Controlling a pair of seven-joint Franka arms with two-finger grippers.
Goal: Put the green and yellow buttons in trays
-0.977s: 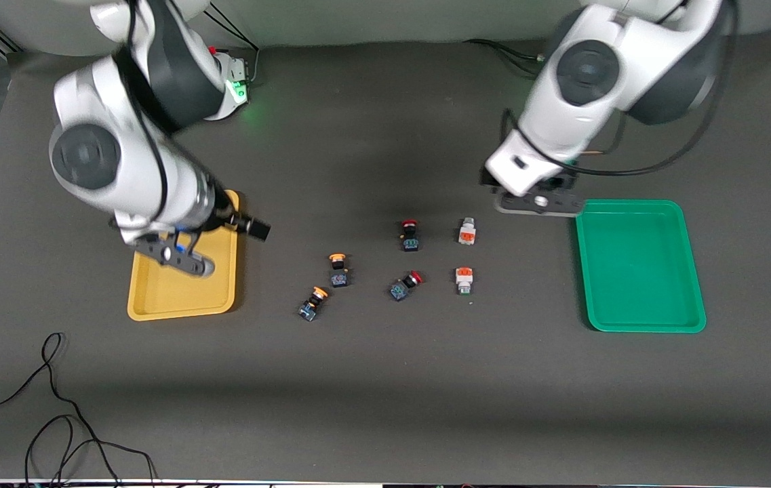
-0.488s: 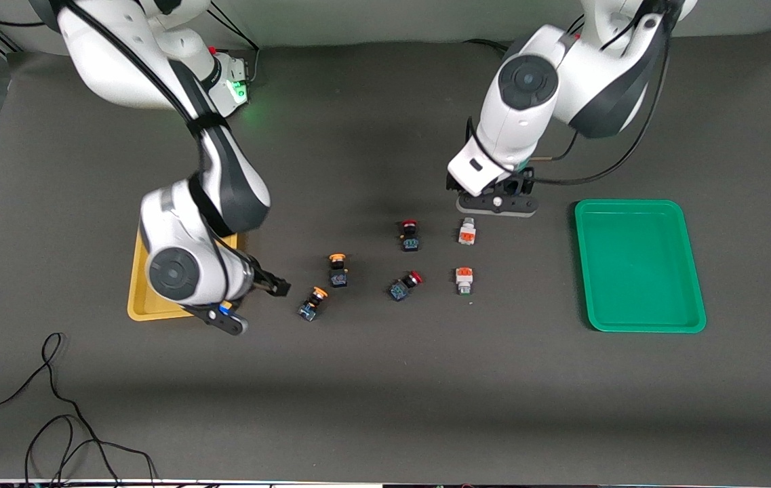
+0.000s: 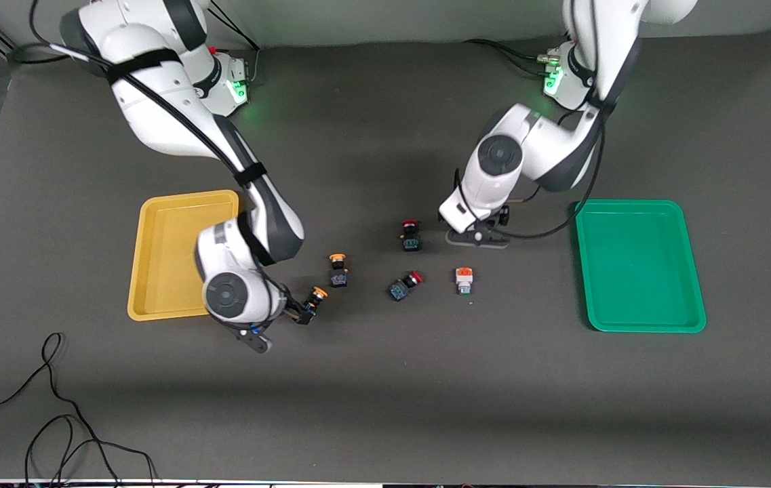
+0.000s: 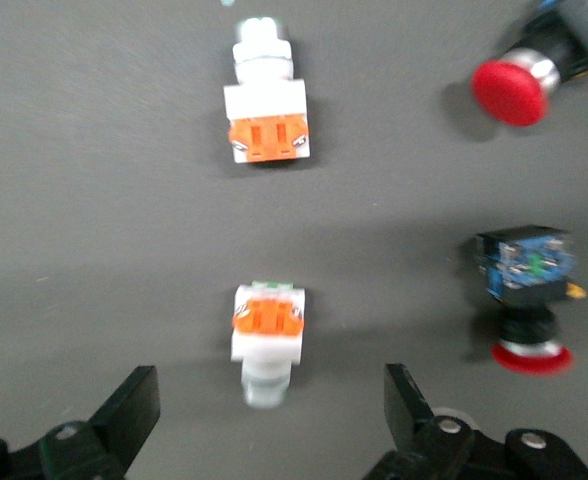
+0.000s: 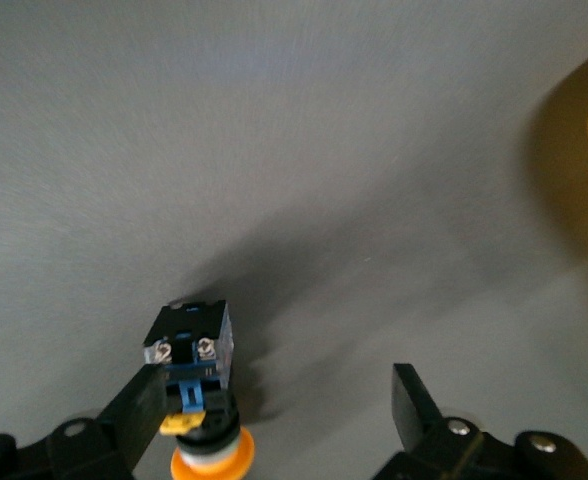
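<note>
Hovering right tool (image 5: 269, 400): low over the surface (image 3: 385, 379) beside the mustard yellow tray (image 3: 161, 271), fingers spread wide, one finger (image 5: 139, 405) above a yellow-capped button (image 5: 196, 385) that lies on its side (not gripped).
Left tool (image 4: 269, 410): low over the surface near the middle, fingers spread, straddling a white-bodied button (image 4: 266, 340) without touching it.
Second white-bodied button (image 3: 464, 279): on the surface, nearer the front camera than the left tool.
Second yellow-capped button (image 3: 338, 270): upright-looking on the surface, just beside the right tool's one, toward the left arm's end.
Red-capped switches: one (image 3: 410, 235) just beside the left tool, another (image 3: 405, 285) tilted, nearer the front camera.
Bright green tray (image 3: 639, 264): at the left arm's end, holding nothing.
Mustard yellow tray: at the right arm's end (partly covered by the right arm), holding nothing.
</note>
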